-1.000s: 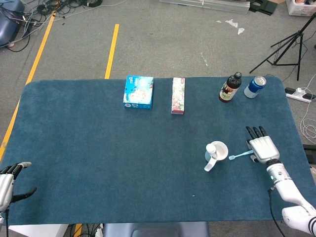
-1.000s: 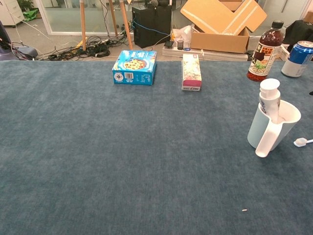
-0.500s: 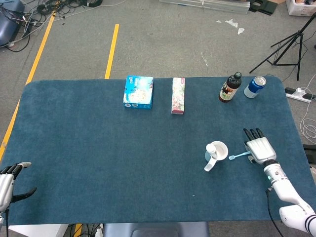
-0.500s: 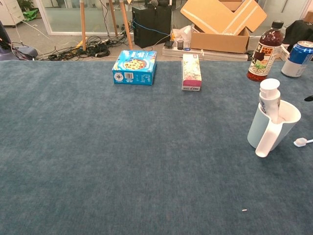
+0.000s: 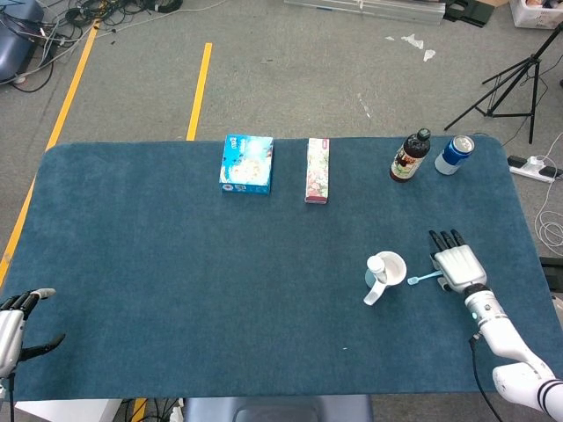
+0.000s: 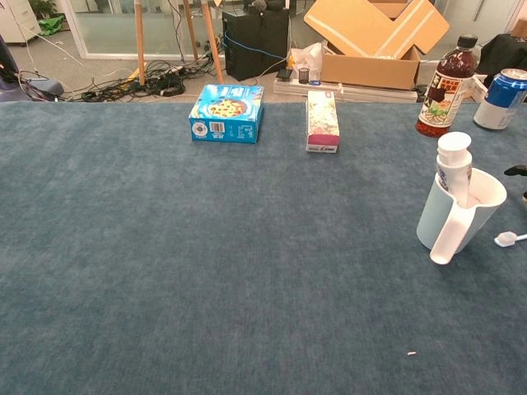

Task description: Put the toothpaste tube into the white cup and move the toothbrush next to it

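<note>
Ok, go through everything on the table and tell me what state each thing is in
toothpaste tube: upright in the cup, cap up
white cup: upright on the table
toothbrush: flat beside the cup, partly under the right hand
right hand: flat, fingers extended over the brush handle
left hand: open, holds nothing
bottle: upright, capped
can: upright

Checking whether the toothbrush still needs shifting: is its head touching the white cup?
Apart. In the chest view, blue table shows between the toothbrush head and the white cup.
</note>
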`<move>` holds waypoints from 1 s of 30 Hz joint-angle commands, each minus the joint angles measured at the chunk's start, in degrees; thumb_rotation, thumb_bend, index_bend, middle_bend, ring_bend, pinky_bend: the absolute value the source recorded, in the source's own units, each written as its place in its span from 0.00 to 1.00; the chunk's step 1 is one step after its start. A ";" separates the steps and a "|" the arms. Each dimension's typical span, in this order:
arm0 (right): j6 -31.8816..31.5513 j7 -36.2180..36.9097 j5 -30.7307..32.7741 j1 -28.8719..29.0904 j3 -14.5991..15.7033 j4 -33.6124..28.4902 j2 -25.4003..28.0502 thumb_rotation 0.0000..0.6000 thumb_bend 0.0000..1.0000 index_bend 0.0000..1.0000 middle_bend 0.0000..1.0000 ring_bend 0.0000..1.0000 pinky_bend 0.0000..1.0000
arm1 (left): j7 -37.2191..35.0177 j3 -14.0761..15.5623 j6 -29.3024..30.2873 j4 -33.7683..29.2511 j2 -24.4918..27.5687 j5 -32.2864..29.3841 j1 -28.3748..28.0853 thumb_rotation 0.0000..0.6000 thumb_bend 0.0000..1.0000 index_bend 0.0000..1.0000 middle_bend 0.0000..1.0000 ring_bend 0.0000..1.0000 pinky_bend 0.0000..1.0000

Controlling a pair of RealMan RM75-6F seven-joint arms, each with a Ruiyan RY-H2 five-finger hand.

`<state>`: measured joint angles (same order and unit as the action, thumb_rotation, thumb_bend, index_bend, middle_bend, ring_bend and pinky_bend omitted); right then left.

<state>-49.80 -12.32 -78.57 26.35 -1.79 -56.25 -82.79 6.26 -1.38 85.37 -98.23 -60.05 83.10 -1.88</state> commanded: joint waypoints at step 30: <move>1.58 -0.73 1.07 0.61 0.90 0.26 -0.48 1.00 0.34 0.52 0.00 0.00 0.00 | -0.24 -0.01 0.04 -0.12 0.15 0.07 0.03 1.00 0.10 0.28 0.34 0.35 0.45</move>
<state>-48.23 -13.05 -77.51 26.97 -0.89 -55.99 -83.28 6.02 -1.39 85.41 -98.36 -59.90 83.17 -1.85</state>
